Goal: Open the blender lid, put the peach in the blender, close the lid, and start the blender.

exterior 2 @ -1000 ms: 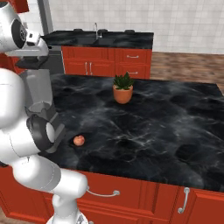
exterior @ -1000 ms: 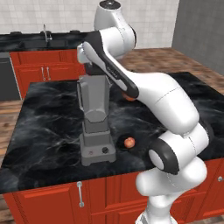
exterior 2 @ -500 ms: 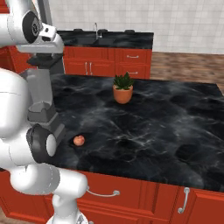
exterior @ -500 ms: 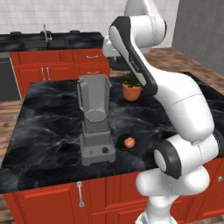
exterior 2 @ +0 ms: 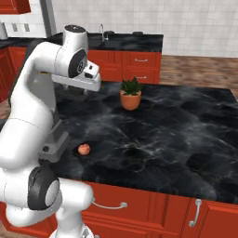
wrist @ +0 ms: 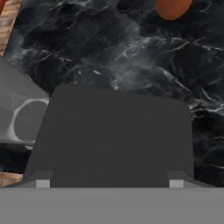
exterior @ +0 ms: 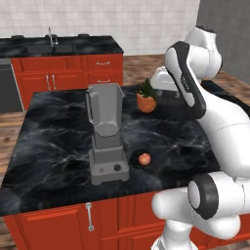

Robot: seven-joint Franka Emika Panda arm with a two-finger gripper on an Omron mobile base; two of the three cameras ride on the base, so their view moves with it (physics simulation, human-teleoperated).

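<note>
The blender (exterior: 106, 141) stands on the black island, its jar (exterior: 104, 105) uncovered at the top. Between my gripper's (wrist: 109, 183) fingertips (wrist: 43, 183) lies the flat dark grey blender lid (wrist: 113, 135), and the jaws stand wide, shut on its edges. From the hand view the jar's open mouth (wrist: 22, 118) sits off to the left of the lid. My hand (exterior: 163, 78) hangs to the right of the jar, near the potted plant. The peach (exterior: 144, 158) (exterior 2: 83, 149) rests on the counter right of the blender base. My arm hides most of the blender in the right base view.
An orange pot with a green plant (exterior: 146, 97) (exterior 2: 130, 95) (wrist: 173, 8) stands behind the peach, close to my hand. A back counter with a sink (exterior: 49, 46) runs along the tiled wall. The island's front edge (exterior: 73, 202) is near the blender base.
My arm has lifted off the jar top and swung right toward the plant, carrying the lid. The jar now stands uncovered. Blender and peach have not moved.
</note>
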